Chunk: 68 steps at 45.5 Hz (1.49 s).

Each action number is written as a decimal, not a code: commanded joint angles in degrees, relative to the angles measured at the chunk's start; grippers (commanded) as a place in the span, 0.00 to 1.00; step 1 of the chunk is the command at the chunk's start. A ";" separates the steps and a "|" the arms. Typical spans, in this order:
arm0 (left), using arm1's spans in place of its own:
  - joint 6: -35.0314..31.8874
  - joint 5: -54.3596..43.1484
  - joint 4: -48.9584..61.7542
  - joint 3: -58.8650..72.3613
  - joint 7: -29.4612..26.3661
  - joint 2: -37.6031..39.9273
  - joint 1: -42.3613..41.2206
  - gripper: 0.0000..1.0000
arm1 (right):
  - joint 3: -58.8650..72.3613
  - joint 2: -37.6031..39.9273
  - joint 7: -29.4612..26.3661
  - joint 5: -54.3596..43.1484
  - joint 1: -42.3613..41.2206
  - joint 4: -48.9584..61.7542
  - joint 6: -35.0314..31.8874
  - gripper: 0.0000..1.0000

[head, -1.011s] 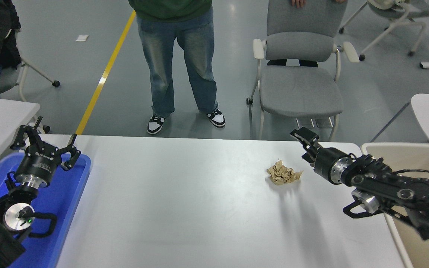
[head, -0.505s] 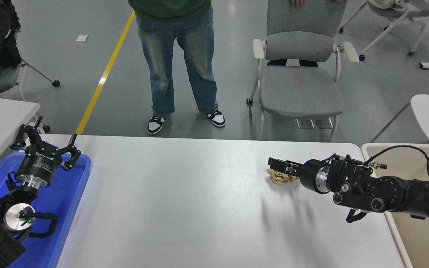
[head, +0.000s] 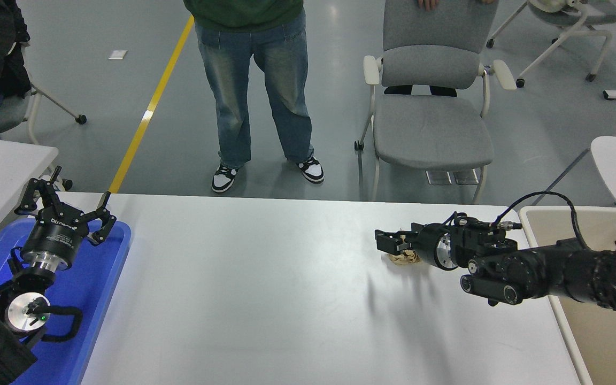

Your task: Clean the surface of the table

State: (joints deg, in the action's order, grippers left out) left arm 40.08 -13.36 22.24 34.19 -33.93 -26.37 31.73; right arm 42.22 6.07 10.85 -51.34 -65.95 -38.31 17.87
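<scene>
At the far left, the left claw is seen parked with its fingers spread wide and nothing between them, poised over the blue plastic tray that sits at the left end of the desk. No change is noted there over the last second.

The wide, smooth white desk surface — the thing to be cleaned — fills the middle of the view, running from the tray across to the beige plastic bin at the right edge. Beyond its far edge a standing person in blue jeans and a grey upholstered chair are seen on the grey floor.

Toward the right, the crumpled tan paper wad lies on the desk, now largely hidden. A second ago it lay in the open with the right claw raised just beside it; since then the right arm has been swung down and leftward, so that the claw is now laid level over the wad, its fingers still above the paper. They are not yet clenched on it.

The pickup is judged to be at hand — once the wad is gripped, a short carry to the bin beside the arm would leave the surface clean.
</scene>
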 commanded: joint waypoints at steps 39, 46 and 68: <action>0.00 0.00 0.00 0.00 0.00 0.00 0.00 1.00 | 5.86 -2.47 6.20 -6.93 9.00 13.70 1.11 0.96; 0.00 0.00 0.00 0.00 0.00 0.00 0.00 1.00 | 5.94 -2.47 6.20 -7.11 9.00 13.97 0.76 0.90; 0.00 0.00 0.00 0.00 0.00 0.00 0.00 1.00 | 5.68 -2.47 5.93 -6.93 8.12 14.32 -2.58 0.09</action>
State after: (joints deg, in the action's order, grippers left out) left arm 40.08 -13.36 22.24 34.19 -33.93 -26.37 31.73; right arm 48.08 3.62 16.85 -58.40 -57.59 -24.10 17.14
